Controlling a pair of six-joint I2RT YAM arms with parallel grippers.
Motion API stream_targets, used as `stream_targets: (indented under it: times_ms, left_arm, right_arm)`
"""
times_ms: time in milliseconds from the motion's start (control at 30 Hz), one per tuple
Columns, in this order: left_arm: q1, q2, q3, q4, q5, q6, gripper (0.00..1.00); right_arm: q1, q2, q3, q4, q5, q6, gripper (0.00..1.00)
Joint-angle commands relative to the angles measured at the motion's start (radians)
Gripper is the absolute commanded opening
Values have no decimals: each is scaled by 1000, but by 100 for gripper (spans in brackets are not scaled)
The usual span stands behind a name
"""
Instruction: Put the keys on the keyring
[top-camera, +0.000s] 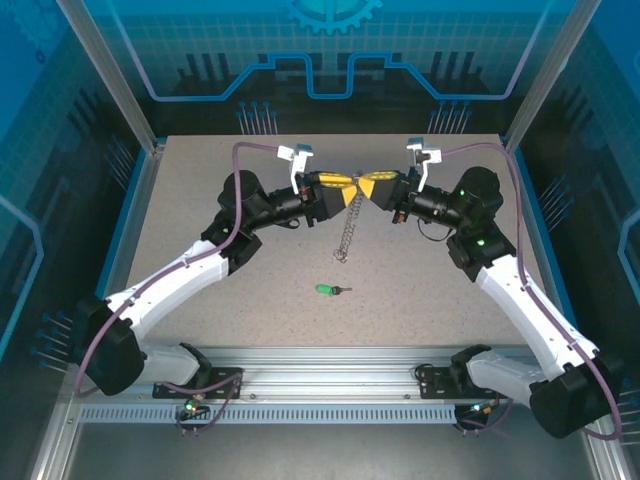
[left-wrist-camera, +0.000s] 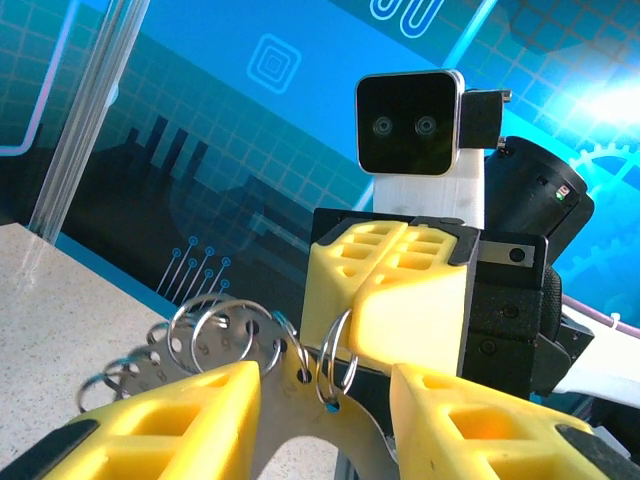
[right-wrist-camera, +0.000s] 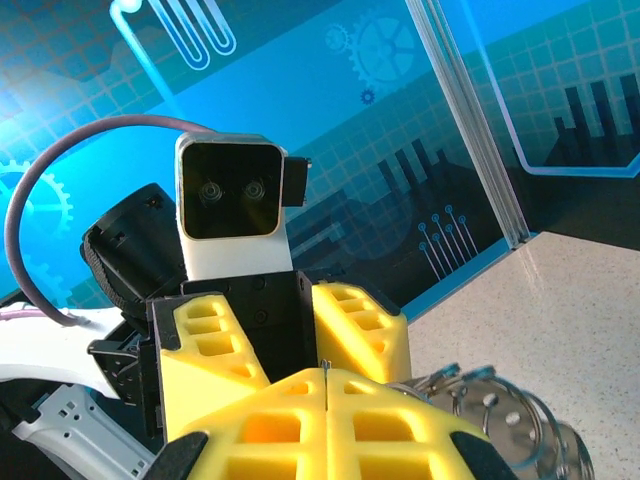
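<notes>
You've got the small green-handled screwdriver (top-camera: 326, 290) flat on the tabletop (top-camera: 200, 220), well apart from the keyring (left-wrist-camera: 290, 385) held up between the right hand (right-wrist-camera: 325, 378), pressed together on it, and the left hand (left-wrist-camera: 325, 400), partly spread; the screwdriver is light, stiff and likely slippery, so pinch its plastic handle.

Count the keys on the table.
0. The small screwdriver with a green plastic handle and thin shaft lies alone on the speckled tabletop, below the dangling silvery chain in the top view. Keys could be hidden.
</notes>
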Motion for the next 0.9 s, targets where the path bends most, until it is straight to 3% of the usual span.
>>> stream_targets:
  times_ms: [0, 100, 333, 733, 867]
  left_arm:
    - [-10, 7, 44, 65, 11, -19, 40]
    - [-13, 16, 46, 81, 5, -23, 38]
    - [-21, 32, 57, 89, 13, -30, 21]
    - [-27, 11, 21, 82, 7, -23, 30]
    - [-26, 7, 12, 78, 7, -20, 26]
  right_arm:
    - [14, -17, -4, 42, 12, 2, 0]
    - [13, -20, -10, 37, 15, 0, 0]
    - [14, -33, -19, 23, 24, -11, 0]
    - [-2, -46, -28, 9, 39, -15, 0]
    - [-11, -53, -34, 13, 40, -8, 0]
